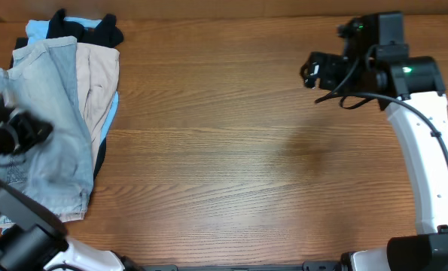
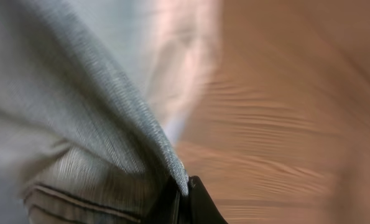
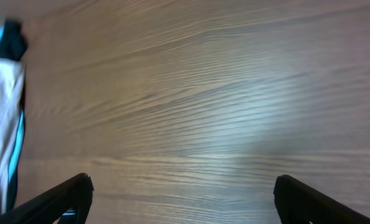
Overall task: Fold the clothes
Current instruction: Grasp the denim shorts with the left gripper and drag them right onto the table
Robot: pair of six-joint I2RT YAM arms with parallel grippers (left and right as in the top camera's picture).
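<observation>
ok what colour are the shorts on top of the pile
The denim shorts are faded light blue, clearest in the overhead view.

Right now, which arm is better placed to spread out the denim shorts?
Left. The left hand pinches the denim shorts; the right hand hangs open far across the table.

White arm [image 1: 423, 150], black tool [image 1: 312, 71], green light [image 1: 406, 71]

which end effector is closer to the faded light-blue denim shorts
Left. The left end effector is on the faded light-blue denim shorts, pinching a fold of the fabric. The right end effector hangs open over the bare wooden table, far across on the other side.
</observation>
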